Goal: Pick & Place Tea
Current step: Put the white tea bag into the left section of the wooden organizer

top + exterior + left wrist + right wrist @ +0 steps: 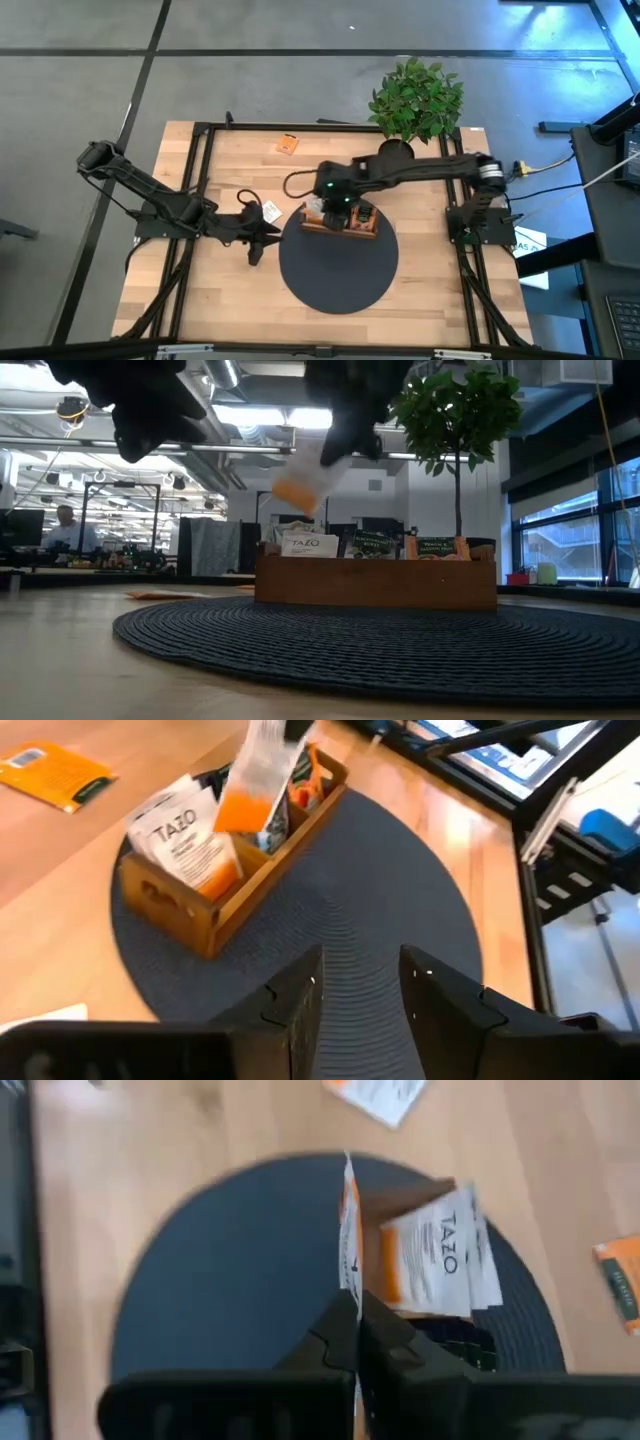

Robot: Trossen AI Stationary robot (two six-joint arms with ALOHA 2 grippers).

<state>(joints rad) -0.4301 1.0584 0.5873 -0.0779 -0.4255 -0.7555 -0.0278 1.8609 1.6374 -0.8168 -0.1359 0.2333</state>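
The brown wooden tray (340,222) stands on a round dark mat (335,270) and holds several tea sachets upright, among them a white one (185,830) at its left end. My right gripper (357,1315) hangs over that left end, shut on a white-and-orange sachet (250,780). My left gripper (360,985) is open and holds nothing. It stands left of the mat and points toward the tray. Two loose sachets lie flat on the table: an orange one (288,144) and a white-and-orange one (268,210). My right gripper pinches the white-and-orange sachet by its upper edge (349,1292) between its two fingers, coming from above and slanting down. The sachet hangs below the fingers, clear of the tray, its orange lower end (295,493) above the tray's left compartment.
A potted plant (415,100) stands at the table's far right, behind the tray. The black frame rails (195,190) run along the table's left and right sides. In the low view a person shows far off in the room, at the left.
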